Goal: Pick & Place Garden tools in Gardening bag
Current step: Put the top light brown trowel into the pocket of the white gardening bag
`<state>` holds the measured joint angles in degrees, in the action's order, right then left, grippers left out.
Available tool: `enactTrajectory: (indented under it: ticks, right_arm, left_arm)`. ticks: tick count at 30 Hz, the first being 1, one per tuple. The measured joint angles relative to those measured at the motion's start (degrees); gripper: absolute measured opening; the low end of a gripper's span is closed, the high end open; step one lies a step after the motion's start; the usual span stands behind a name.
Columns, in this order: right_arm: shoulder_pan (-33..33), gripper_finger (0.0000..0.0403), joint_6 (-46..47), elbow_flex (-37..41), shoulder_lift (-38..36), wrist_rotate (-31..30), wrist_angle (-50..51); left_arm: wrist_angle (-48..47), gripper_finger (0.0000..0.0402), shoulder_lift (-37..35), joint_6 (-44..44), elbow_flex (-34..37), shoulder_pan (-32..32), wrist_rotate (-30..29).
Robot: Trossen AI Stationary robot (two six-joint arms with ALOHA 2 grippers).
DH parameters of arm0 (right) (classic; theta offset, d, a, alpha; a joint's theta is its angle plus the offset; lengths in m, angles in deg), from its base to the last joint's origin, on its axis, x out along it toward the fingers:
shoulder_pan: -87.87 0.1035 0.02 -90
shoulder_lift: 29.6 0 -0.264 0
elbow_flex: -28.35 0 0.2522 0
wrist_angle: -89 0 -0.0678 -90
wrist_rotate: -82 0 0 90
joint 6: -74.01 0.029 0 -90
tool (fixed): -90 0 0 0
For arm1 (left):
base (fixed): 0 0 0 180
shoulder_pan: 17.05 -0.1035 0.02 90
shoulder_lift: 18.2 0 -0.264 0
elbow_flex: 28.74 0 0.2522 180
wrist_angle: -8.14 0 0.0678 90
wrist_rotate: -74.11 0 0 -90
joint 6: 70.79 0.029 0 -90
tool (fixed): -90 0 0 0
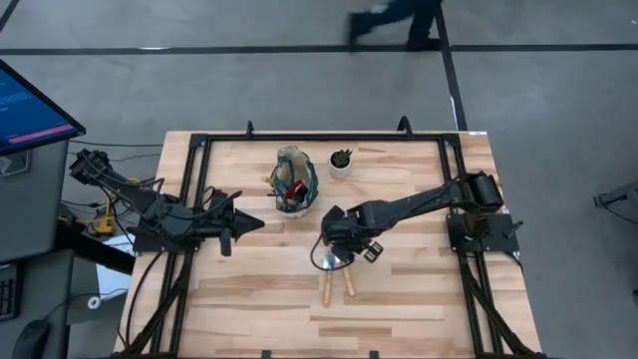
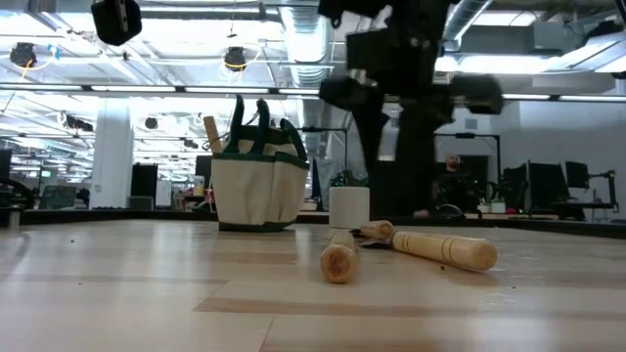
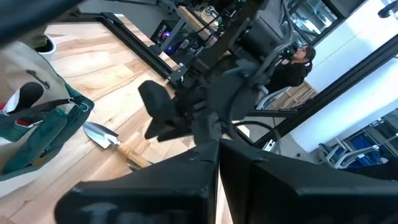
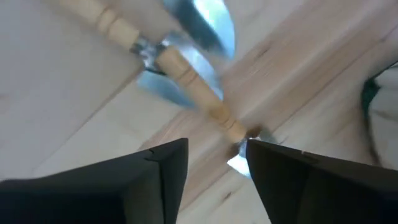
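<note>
Three garden tools with silver heads and light wooden handles (image 1: 337,277) lie crossed on the table near its middle; the low view shows their handles (image 2: 445,249). My right gripper (image 4: 217,152) hangs open over them, pointing down, with one handle's thin end (image 4: 235,129) just ahead of the gap between its fingers. The beige gardening bag with green trim (image 1: 296,179) stands toward the far edge, with a red item and a wooden handle (image 2: 210,132) inside. My left gripper (image 1: 239,224) waits shut, left of the bag, above the table. My right gripper stands open over the crossed tools, one fingertip (image 4: 252,149) close beside the thin end of a wooden handle (image 4: 235,129). Whether it touches that handle, I cannot tell. The tools lie flat on the table.
A small white pot with a dark plant (image 1: 341,162) stands right of the bag near the far edge. A black frame (image 1: 299,138) runs round the tabletop. Bare wood (image 1: 249,309) lies toward the near edge.
</note>
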<state>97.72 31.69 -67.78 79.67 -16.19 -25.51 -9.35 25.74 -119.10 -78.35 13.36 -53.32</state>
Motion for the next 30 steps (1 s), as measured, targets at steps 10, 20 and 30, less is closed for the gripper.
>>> enactTrajectory:
  ticks: [10,20,30]
  right_arm:
    - [1.26,0.0145,7.11,-1.69,0.64,-0.31,3.58]
    - [4.78,0.0025,34.34,-8.3,-17.66,0.6,13.19]
    - [8.95,0.0003,55.52,-8.2,-27.74,-9.48,12.36]
  left_arm:
    - [-0.05,0.0001,1.7,0.08,0.03,-0.36,-0.61]
    - [12.33,0.0,19.19,1.85,-0.24,-8.26,5.07]
    - [10.23,0.0,42.75,5.65,-14.53,-9.94,7.92]
